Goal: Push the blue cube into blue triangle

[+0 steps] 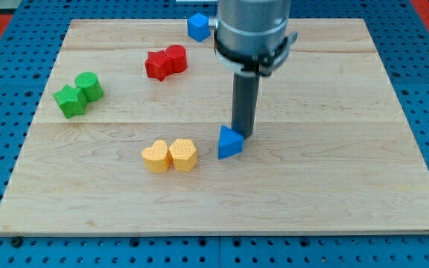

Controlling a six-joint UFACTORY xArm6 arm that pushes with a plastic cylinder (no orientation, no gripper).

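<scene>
The blue cube (197, 27) sits near the view's top edge of the wooden board, just left of the arm's body. The blue triangle (229, 142) lies near the board's middle. My tip (243, 135) is on the board right against the triangle's upper right side, touching or nearly touching it. The cube is far above the tip, toward the view's top.
A red star and red cylinder (165, 62) sit together at upper left. A green star and green cylinder (78, 94) sit at the left. Two yellow blocks (170, 155) lie just left of the blue triangle. The wooden board (348, 186) lies on a blue pegboard.
</scene>
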